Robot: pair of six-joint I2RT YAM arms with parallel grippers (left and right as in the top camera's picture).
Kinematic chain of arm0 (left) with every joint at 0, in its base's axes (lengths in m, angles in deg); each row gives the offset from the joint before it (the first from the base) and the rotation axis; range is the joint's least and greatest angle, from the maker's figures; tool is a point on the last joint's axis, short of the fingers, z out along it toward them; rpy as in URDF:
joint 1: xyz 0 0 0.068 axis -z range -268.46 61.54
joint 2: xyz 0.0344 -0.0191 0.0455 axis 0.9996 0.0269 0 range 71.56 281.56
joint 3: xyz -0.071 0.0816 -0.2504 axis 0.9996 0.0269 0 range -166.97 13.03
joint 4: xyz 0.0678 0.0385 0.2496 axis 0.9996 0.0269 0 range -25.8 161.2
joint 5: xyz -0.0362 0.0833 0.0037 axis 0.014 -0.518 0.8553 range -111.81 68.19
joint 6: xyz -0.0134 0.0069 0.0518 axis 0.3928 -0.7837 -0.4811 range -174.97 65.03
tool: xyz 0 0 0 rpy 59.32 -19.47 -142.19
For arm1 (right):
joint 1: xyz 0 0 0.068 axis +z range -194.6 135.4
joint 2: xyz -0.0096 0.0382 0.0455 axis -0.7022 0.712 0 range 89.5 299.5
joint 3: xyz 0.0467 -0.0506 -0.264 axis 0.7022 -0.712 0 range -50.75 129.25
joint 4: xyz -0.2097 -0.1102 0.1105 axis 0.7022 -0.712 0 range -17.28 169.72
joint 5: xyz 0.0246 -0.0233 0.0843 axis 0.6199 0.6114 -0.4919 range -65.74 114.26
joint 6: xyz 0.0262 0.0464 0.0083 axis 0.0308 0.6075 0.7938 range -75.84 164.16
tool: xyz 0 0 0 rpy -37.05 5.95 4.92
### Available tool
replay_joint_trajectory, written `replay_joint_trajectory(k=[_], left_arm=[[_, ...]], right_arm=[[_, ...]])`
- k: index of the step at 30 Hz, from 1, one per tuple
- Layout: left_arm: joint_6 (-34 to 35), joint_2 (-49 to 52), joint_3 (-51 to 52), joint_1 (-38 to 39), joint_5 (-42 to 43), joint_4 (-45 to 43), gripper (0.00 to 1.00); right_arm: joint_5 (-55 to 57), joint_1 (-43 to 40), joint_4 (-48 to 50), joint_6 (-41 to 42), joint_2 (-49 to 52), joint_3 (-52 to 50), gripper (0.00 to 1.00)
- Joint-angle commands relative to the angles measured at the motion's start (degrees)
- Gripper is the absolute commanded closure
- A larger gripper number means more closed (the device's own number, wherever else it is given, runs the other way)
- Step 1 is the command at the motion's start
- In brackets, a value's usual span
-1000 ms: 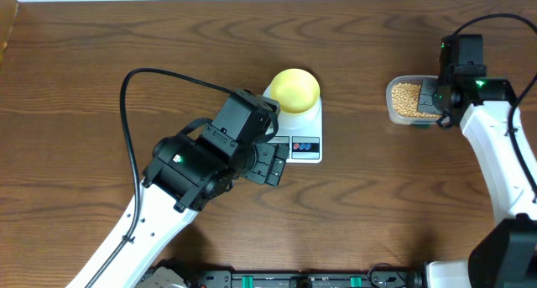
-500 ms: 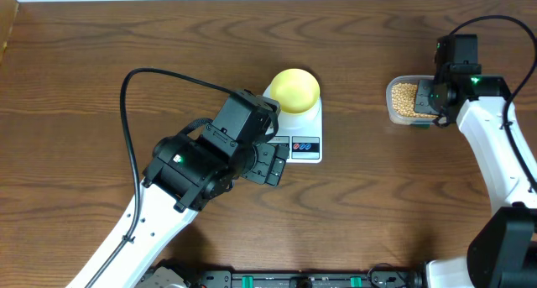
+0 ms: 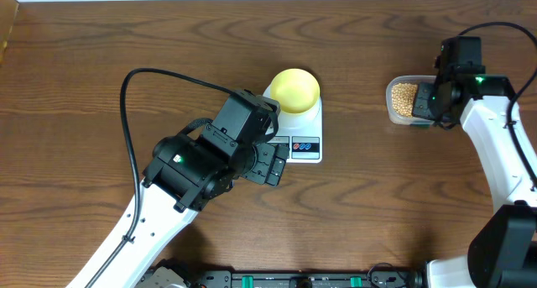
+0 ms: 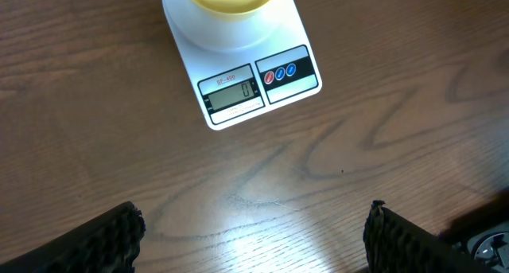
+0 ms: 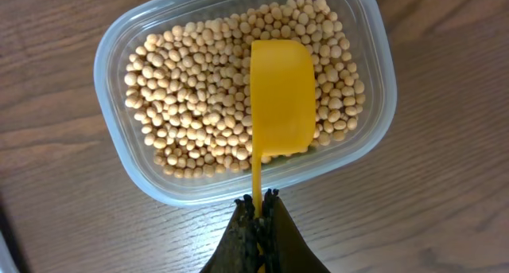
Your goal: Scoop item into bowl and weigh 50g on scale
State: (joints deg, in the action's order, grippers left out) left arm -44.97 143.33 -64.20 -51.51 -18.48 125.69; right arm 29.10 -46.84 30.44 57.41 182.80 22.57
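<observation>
The pale-yellow bowl [image 3: 294, 89] stands on the white scale [image 3: 305, 149], which also shows in the left wrist view [image 4: 254, 82] with its display reading 0. Tan beans [image 5: 199, 106] fill a clear tub [image 3: 401, 99] at the right. My right gripper [image 5: 259, 201] is shut on the handle of a bright yellow scoop [image 5: 281, 94], whose cup lies on its side over the beans inside the tub [image 5: 111, 138]. My left gripper [image 4: 253, 229] is open and empty, over bare wood just in front of the scale. In the overhead view the left gripper [image 3: 273, 162] is at the scale's front left corner.
The brown wooden table [image 3: 403, 204] carries only the scale and the tub. The left arm's black cable [image 3: 126, 95] loops over the table's left half. The right arm [image 3: 495, 154] comes in from the right edge.
The right wrist has shifted slightly over the tub's right end. The left arm has not moved.
</observation>
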Motion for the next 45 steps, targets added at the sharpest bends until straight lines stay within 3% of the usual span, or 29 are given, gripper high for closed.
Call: replay_joint_trajectory(k=[1, 12, 32, 45], left_arm=[[-1.20, -0.72, -1.86, -0.24, 0.50, 0.17, 0.09], [-1.20, -0.72, -1.86, -0.24, 0.50, 0.17, 0.09], [-1.18, -0.72, -1.86, -0.24, 0.50, 0.17, 0.09], [-1.20, -0.72, -1.86, -0.24, 0.50, 0.17, 0.09]], right_arm=[[-4.13, -1.68, -0.81, 1.57, 0.92, 0.85, 0.99], [-11.45, -5.27, -1.64, 1.95, 6.43, 0.85, 0.99], [-18.60, -5.29, -8.74, 2.05, 6.45, 4.46, 0.99], [-31.50, -10.29, -9.88, -0.94, 6.47, 5.66, 0.99]])
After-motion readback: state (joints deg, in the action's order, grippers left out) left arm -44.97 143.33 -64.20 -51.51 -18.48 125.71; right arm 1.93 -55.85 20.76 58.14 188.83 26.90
